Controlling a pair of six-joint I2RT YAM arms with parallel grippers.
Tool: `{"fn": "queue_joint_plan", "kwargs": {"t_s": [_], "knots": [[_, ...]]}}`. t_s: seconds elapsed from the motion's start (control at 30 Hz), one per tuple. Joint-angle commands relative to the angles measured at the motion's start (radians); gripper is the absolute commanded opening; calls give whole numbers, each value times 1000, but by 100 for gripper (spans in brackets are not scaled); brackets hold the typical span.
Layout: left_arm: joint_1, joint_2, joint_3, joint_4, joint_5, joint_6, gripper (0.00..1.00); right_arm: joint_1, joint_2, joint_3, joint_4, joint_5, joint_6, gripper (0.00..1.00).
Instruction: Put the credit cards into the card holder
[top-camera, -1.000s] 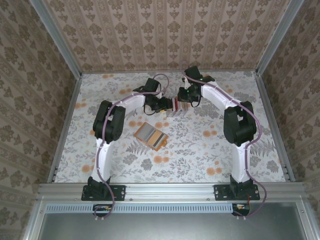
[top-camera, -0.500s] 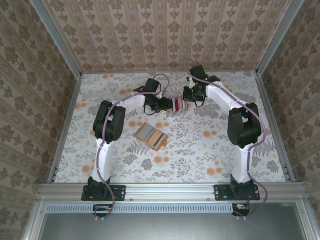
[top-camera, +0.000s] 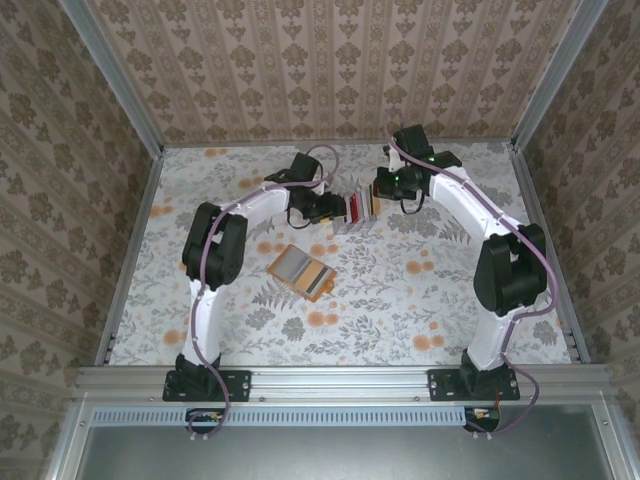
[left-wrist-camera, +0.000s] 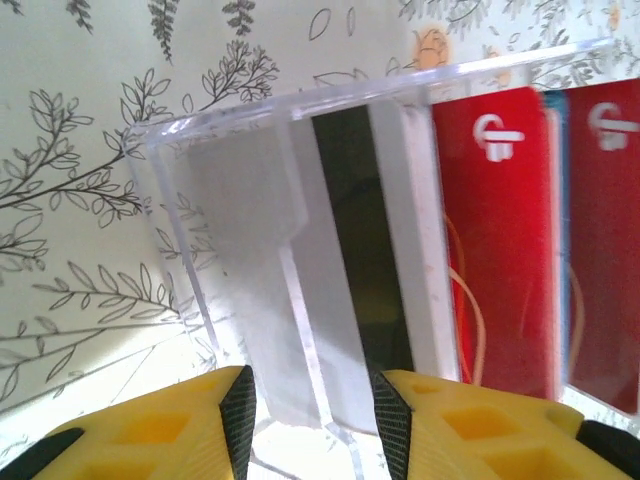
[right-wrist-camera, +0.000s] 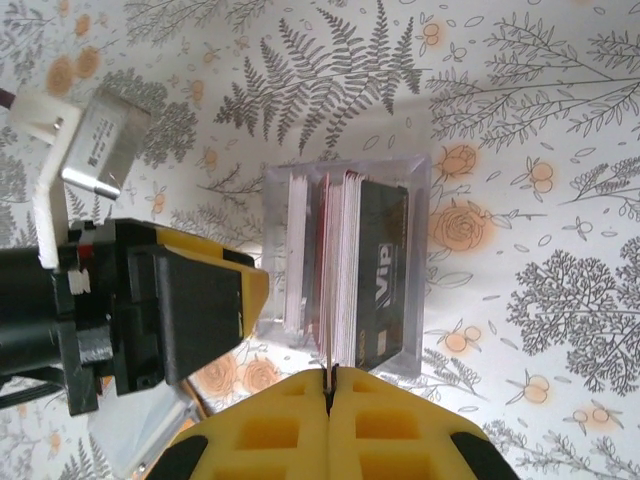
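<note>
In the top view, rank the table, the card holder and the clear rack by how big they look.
Largest to smallest: table, card holder, rack. The rack is partly covered, so its place is less sure.

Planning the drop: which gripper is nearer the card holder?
Left. The left gripper is part open beside the clear rack beyond the card holder; the right gripper pinches a card at its farther end.

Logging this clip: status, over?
Left gripper part open at rack. Right gripper shut on a card lifted out of rack. Holder open on table, apart. Nothing blocking.
</note>
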Motion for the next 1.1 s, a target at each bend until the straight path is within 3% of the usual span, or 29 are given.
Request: {"fn": "queue_joint_plan", "kwargs": {"t_s": [0.0, 0.13, 0.33, 0.47, 0.7, 0.87, 1.07], "knots": [[15, -99, -8, -57, -25, 48, 47, 2, -86, -47, -1, -48, 4, 4], [40, -192, -111, -18, -59, 56, 46, 37, -164, -119, 1, -79, 8, 4], [118, -227, -199, -41, -51, 116, 46, 202, -236, -245, 44, -180, 31, 4], [158, -189, -206, -72, -16, 155, 44, 338, -198, -303, 70, -258, 50, 4], [181, -106, -151, -111, 23, 193, 44, 553, -43, -290, 52, -184, -9, 3], [182, -54, -97, -158, 47, 222, 44, 587, 56, -241, 7, -194, -31, 3], [179, -36, -109, -156, 58, 222, 43, 562, 130, -178, -133, -31, -75, 2]]}}
